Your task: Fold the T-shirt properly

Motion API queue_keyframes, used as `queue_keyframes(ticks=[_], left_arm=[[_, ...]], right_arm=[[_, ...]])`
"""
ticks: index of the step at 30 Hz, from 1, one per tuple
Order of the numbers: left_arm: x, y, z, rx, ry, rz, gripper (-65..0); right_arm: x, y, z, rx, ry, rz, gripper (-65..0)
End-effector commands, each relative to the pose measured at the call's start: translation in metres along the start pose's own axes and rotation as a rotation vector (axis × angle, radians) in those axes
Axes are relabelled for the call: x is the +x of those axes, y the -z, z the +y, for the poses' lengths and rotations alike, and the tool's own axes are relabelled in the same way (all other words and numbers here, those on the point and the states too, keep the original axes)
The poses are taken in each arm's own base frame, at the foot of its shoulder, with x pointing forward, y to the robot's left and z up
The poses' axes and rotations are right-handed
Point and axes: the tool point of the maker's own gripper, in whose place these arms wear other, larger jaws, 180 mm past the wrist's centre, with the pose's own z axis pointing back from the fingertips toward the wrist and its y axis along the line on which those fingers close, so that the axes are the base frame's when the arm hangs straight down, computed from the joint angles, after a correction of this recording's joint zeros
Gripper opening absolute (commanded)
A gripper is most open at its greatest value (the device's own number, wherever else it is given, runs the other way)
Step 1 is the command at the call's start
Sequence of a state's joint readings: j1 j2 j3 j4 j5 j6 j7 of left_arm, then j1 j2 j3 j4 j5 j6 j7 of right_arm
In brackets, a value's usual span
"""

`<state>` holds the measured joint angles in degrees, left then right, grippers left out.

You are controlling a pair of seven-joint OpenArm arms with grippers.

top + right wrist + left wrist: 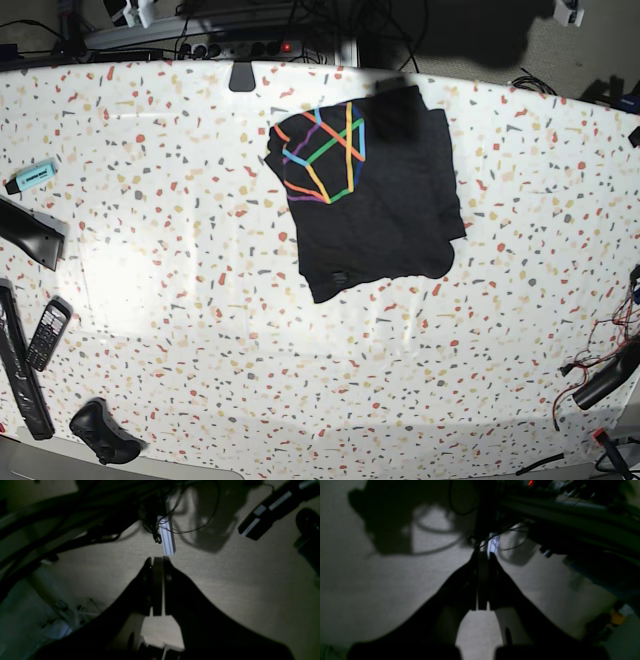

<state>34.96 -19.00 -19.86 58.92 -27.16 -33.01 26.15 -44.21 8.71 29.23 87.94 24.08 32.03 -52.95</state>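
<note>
The black T-shirt (385, 200) lies folded into a rough rectangle on the speckled table (180, 260), right of centre towards the back, with its rainbow line print (322, 152) facing up at its left corner. Only the ends of both arms show in the base view, at the top edge. In the left wrist view my left gripper (483, 556) is shut and holds nothing, hanging over pale carpet. My right gripper (157, 560) is likewise shut and holds nothing in the right wrist view, also over carpet. The T-shirt is not in either wrist view.
A turquoise highlighter (32, 176), a black handset (47, 333), long black bars (20, 370) and a black lump (103, 432) lie along the table's left edge. Cables (600, 375) sit at the right edge. An aluminium profile (167, 537) and wires hang above the floor.
</note>
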Motion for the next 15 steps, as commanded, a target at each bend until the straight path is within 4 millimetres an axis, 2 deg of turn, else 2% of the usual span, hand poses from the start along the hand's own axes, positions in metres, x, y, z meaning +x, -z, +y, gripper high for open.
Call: queue_keyframes(ticks=[1,7,12,15], left_arm=[[-0.008,0.001,0.005,0.01,-0.011,0.009,-65.0],[-0.021,0.028,0.011,0.027,-0.087,0.033,-65.0],[-0.025,0.046,0.011,0.035,-0.103,0.083,-65.0],[-0.022,0.056,0.014,0.075,-0.134,0.098,-65.0]], right_arm=[[0.002,0.002,-0.012,-0.014,0.012,0.0,-65.0],[0.016,0.043,-0.05,-0.011,0.159,0.024,-65.0],[0.019,0.07,-0.07,-0.064,0.156,0.103,-65.0],[0.022,0.084,-0.073,-0.091,0.132,0.126,-65.0]])
